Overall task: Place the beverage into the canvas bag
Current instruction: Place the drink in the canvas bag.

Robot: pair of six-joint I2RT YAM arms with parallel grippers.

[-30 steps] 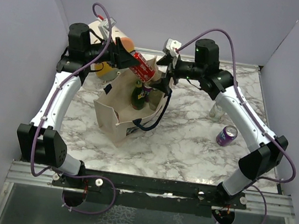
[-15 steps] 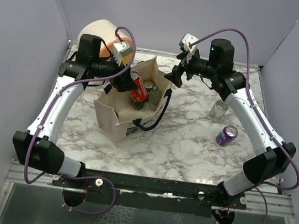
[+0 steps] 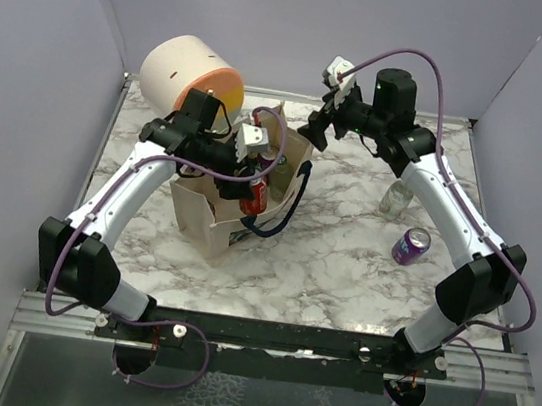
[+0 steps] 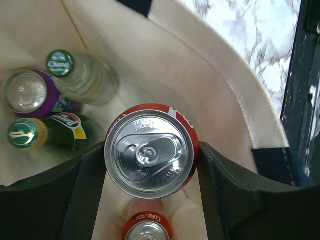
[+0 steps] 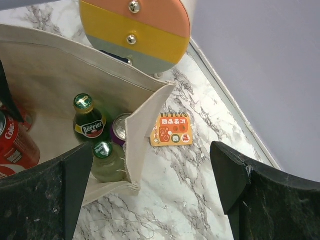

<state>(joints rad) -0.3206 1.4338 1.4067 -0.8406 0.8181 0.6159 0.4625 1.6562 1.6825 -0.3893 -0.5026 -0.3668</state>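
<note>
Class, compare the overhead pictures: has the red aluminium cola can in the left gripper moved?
Yes. The red aluminium cola can went from above the beige canvas bag's far rim toward the near edge, down into its open mouth.

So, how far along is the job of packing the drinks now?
Done: a Perrier bottle and a second Coca-Cola can, among others, stand in the canvas bag. In hand: the left end effector grips a Coca-Cola can inside the bag's mouth, not yet released. Left: release it; probably then the purple can and a clear bottle on the marble table. The right end effector is open, empty.
</note>
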